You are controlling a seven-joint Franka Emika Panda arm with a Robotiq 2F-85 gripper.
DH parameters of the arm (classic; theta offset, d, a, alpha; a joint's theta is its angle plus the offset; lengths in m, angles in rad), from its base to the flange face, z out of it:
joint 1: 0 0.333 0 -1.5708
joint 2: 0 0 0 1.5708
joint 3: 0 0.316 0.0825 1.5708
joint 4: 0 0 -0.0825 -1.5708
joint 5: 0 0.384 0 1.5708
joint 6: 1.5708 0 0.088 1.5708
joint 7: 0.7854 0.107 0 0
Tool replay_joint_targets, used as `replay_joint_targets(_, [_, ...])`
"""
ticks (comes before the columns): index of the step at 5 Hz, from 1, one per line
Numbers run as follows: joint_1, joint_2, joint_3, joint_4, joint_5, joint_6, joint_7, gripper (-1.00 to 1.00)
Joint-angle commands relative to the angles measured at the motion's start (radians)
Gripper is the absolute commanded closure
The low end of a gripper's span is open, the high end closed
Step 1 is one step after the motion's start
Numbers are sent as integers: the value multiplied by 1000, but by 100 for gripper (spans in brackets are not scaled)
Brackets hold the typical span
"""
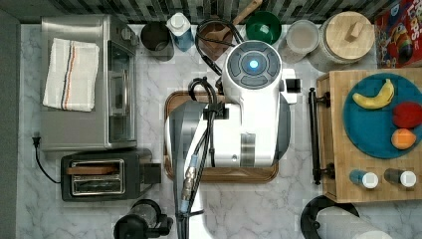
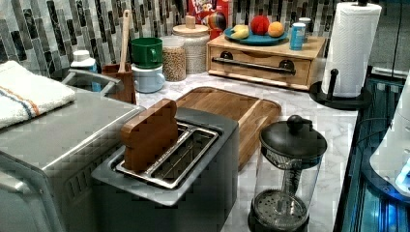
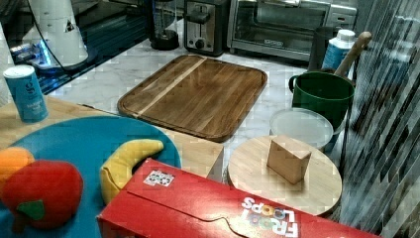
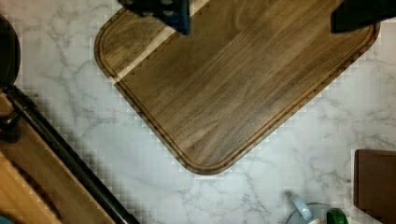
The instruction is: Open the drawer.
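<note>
Hovering over the wooden board [image 4: 243, 79], fingers [image 4: 180, 16] spread apart and empty. Approach stage: drawer [image 2: 258, 63] shut at the top view's right, black bar handle [image 1: 314, 134] untouched. Next: reaching right, closing around the bar.

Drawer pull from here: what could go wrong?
1. The drawer is shut, and the hand hangs open above the cutting board, apart from the bar handle; a misaligned approach could hit a mount.
2. Pulling could drag the light box and topple the shakers or fruit on the plate.
</note>
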Motion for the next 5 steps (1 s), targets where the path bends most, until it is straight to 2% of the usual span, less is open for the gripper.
replay_joint_targets(1, [83, -57, -96, -123, -44, 88, -163, -100])
replay_joint_targets(2, [37, -88, -89, -189, -54, 130, -305, -100])
replay_joint_targets(3, [25, -127, -124, -276, -54, 221, -433, -100])
replay_joint_targets(5, [3, -111, -182, -295, -73, 246, -679, -100])
